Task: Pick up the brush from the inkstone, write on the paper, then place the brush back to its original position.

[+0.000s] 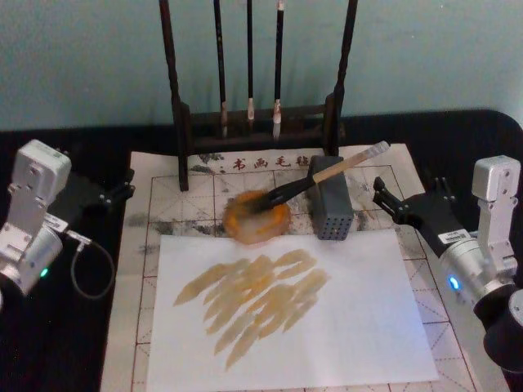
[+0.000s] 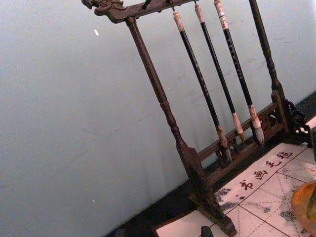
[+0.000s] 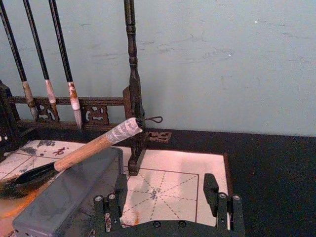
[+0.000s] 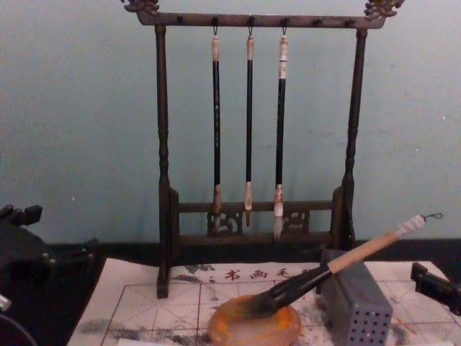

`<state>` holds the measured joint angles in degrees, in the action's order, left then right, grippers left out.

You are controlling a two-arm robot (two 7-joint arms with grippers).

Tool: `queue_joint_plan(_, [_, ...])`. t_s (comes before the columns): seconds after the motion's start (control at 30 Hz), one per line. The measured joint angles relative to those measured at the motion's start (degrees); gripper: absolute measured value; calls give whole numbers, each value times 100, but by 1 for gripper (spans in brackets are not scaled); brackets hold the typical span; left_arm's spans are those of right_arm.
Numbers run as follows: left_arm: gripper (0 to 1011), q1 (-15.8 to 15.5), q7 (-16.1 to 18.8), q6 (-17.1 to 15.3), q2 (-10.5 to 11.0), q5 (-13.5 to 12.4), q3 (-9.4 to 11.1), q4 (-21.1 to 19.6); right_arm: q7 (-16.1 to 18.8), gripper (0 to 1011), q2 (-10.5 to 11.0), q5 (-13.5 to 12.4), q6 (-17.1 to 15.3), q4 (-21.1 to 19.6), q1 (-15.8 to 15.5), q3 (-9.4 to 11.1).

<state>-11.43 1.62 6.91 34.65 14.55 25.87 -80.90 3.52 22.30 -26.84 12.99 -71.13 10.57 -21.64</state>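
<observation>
Brush [image 1: 327,175] resting w/ bristles in inkstone [image 1: 257,220], handle propped on grey block [image 1: 330,208], mid-counter toward back edge. Strokes already on paper [image 1: 359,327], so prob wrapping up. Right hand [image 1: 391,205] just beside, released; left hand [image 1: 118,193] parked, can't tell.

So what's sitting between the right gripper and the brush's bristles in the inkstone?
In the head view, the grey perforated block stands between the right gripper and the orange-rimmed round inkstone; the wooden-handled brush leans across it.
</observation>
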Motion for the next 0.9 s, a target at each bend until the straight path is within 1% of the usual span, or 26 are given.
queue_joint_plan(0.9, [1001, 0, 0, 0, 0, 0, 0, 0, 0, 1000, 0, 0, 0, 0, 0, 0])
